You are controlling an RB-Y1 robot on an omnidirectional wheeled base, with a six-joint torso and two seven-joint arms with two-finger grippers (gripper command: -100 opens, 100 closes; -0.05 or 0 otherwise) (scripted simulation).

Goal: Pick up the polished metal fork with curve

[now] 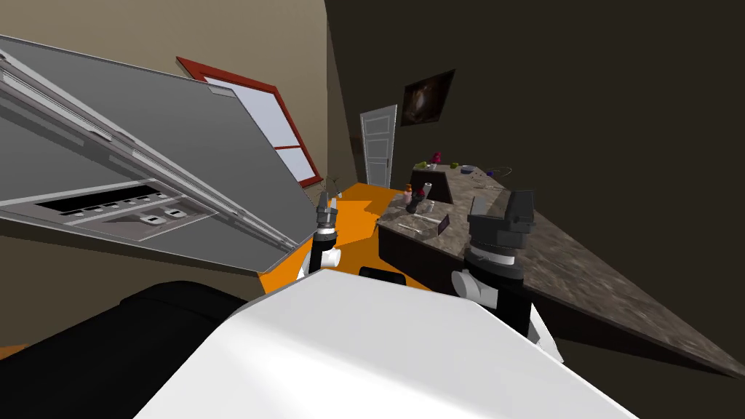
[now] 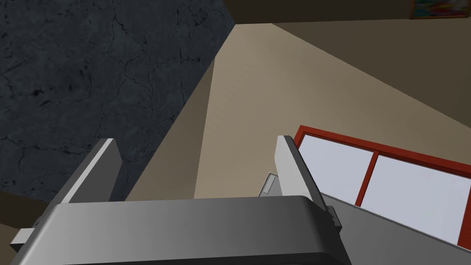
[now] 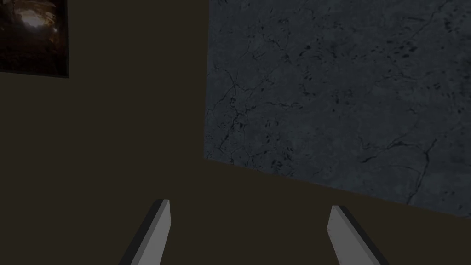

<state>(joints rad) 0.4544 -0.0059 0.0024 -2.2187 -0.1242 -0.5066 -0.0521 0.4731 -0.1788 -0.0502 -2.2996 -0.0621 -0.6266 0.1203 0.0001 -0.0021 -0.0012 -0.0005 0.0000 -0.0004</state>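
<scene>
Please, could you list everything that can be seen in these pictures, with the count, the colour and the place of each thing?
counter: one, mottled brown-grey, on my right, running ahead.
small items: several, red, green, white and dark, on the counter's far part; too small to name.
thin utensils: about two, light, on the counter; I cannot tell which is the fork.
card: one, purple, beside the utensils.
appliance: one, grey, large, on my left.
window: one, red frame, beige wall.
door: one, white, far ahead.
pictures: two, one dark, on the dark wall beside the door, one many-coloured, on another wall.
floor: orange.
left claw: grey fingers, open, beside the appliance.
right claw: grey fingers, open, by the counter.
</scene>
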